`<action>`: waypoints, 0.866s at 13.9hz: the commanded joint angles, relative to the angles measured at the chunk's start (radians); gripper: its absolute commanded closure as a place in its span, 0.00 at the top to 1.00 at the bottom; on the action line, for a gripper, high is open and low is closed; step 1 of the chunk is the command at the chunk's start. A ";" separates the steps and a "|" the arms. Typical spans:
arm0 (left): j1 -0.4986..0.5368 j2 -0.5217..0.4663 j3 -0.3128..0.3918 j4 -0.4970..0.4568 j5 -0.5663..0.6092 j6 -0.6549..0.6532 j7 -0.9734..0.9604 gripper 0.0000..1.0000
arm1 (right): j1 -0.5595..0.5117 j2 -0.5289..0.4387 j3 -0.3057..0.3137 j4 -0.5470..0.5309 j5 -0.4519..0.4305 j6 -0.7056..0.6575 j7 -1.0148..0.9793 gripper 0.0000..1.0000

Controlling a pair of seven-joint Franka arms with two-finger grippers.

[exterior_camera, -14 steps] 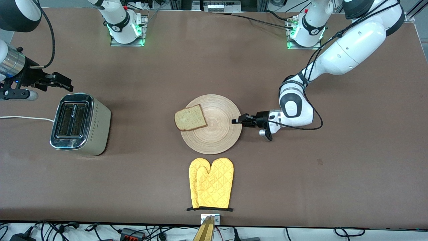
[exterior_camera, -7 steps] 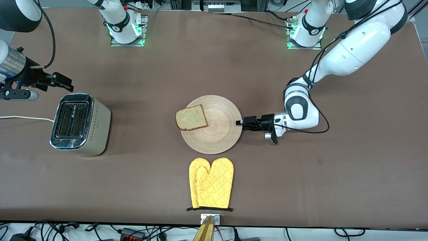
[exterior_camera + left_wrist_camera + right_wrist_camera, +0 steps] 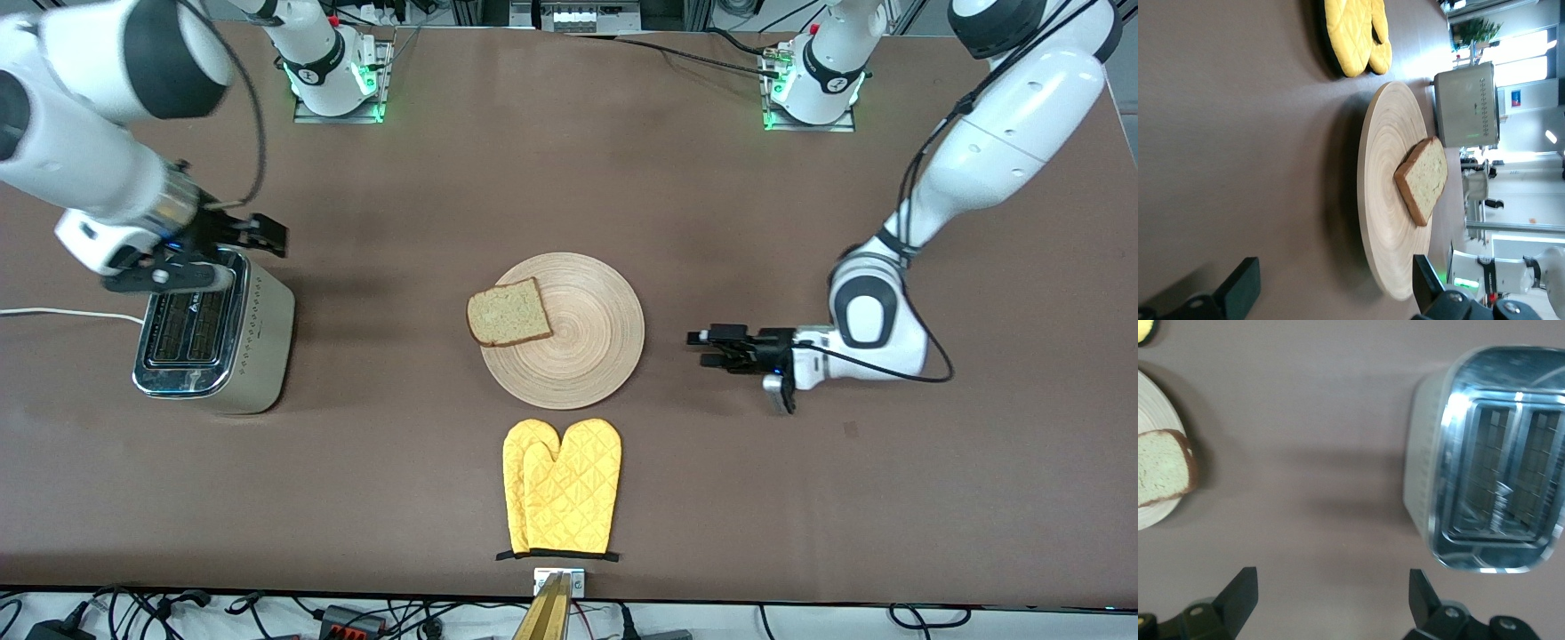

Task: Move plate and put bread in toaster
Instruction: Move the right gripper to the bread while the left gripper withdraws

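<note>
In the front view the plate lies flat on the brown desk at the centre of the frame. The bread rests on the plate's edge toward the right arm's end of the desk, one corner overhanging the rim. The toaster stands at the middle left of the frame, both slots facing up and nothing in them, its white cord running off the left edge. A pair of yellow oven mitts lies at the lower centre, nearer to the camera than the plate and just clear of it.

The left gripper sits low at the middle right of the frame, beside the plate and apart from it, its fingers spread and holding nothing. In the left wrist view the plate and bread show between the two dark fingers.

The right gripper hangs at the upper left of the frame, over the toaster's edge nearest the robot bases. Its fingers are apart and empty, with the toaster in the right wrist view.
</note>
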 commanded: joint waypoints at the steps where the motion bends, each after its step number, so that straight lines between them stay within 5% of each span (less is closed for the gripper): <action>1: 0.018 -0.012 0.010 0.077 0.128 -0.118 -0.104 1.00 | 0.068 0.085 -0.006 0.022 0.050 0.078 0.038 1.00; 5: 0.041 -0.025 0.010 0.171 0.315 -0.251 -0.242 1.00 | 0.129 0.203 -0.006 0.022 0.192 0.185 0.038 1.00; 8: 0.043 -0.032 0.008 0.267 0.499 -0.392 -0.322 1.00 | 0.169 0.279 -0.006 0.022 0.217 0.299 0.081 1.00; 12: 0.040 -0.034 0.004 0.393 0.702 -0.558 -0.393 1.00 | 0.207 0.355 -0.006 0.023 0.274 0.408 0.081 0.84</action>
